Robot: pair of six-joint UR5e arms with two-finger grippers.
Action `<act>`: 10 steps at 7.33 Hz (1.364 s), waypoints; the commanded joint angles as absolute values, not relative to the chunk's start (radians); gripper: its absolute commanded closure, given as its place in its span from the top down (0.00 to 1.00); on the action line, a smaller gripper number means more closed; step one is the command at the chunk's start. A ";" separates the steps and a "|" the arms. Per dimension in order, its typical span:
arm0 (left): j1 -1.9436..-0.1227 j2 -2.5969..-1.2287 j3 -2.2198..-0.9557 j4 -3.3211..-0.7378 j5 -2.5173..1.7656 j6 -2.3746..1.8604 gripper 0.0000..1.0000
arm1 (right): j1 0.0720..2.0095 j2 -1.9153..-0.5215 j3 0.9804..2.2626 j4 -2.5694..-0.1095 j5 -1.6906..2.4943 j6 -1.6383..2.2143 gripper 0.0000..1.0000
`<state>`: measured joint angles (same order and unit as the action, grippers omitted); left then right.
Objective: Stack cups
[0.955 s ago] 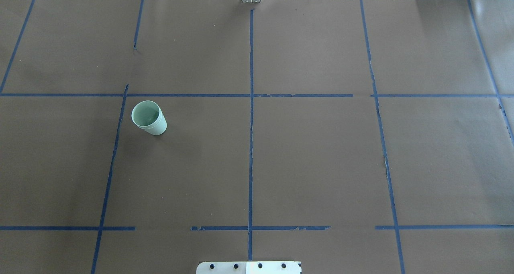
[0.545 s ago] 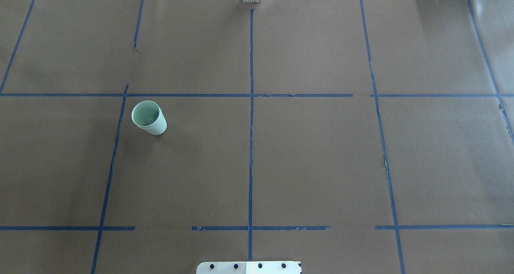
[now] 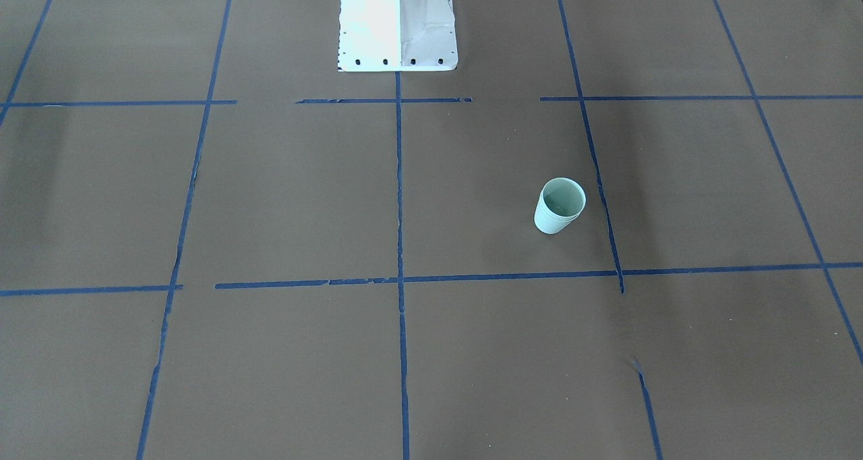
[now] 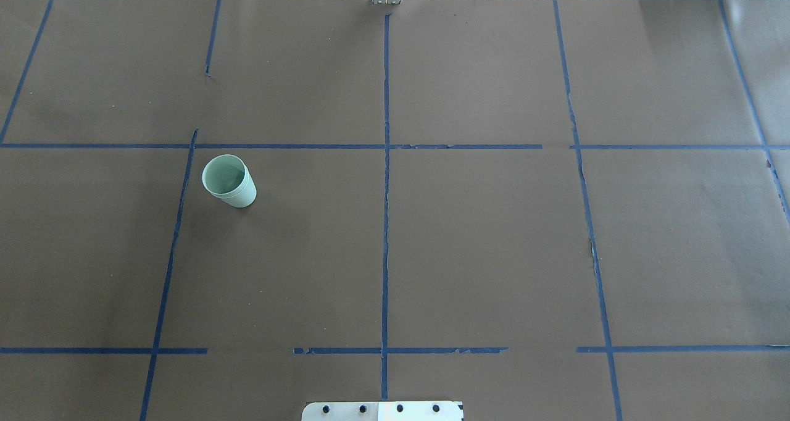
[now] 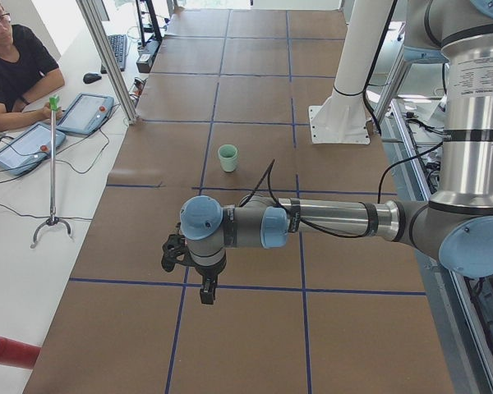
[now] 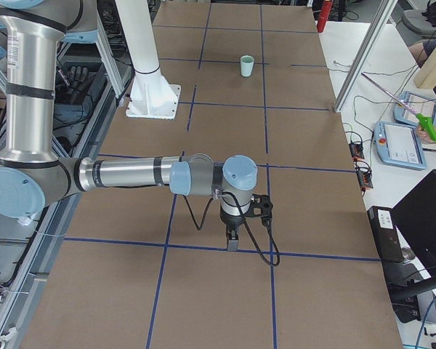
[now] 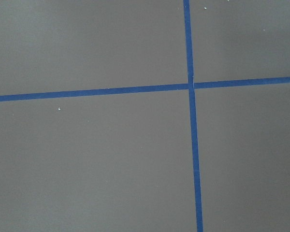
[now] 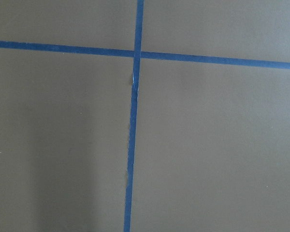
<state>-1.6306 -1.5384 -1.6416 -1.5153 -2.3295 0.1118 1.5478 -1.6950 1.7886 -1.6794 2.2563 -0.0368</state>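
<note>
Two pale mint-green cups (image 4: 229,181) stand upright on the brown table, one nested inside the other, with a double rim line showing. The stack also shows in the front-facing view (image 3: 559,207), the exterior left view (image 5: 228,158) and the exterior right view (image 6: 246,65). My left gripper (image 5: 205,293) hangs over the table's left end, far from the cups. My right gripper (image 6: 232,242) hangs over the right end. Both show only in the side views, so I cannot tell whether they are open or shut. The wrist views show only bare table and blue tape.
Blue tape lines (image 4: 386,162) grid the brown table. The white robot pedestal (image 3: 398,21) stands at the table's middle edge. An operator (image 5: 12,70) sits at a side desk with tablets and a thin stand (image 5: 52,168).
</note>
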 commanded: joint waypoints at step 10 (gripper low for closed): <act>-1.631 -1.532 -1.683 -1.517 -2.421 0.109 1.00 | 1.548 -1.695 1.789 -1.680 2.256 -0.037 1.00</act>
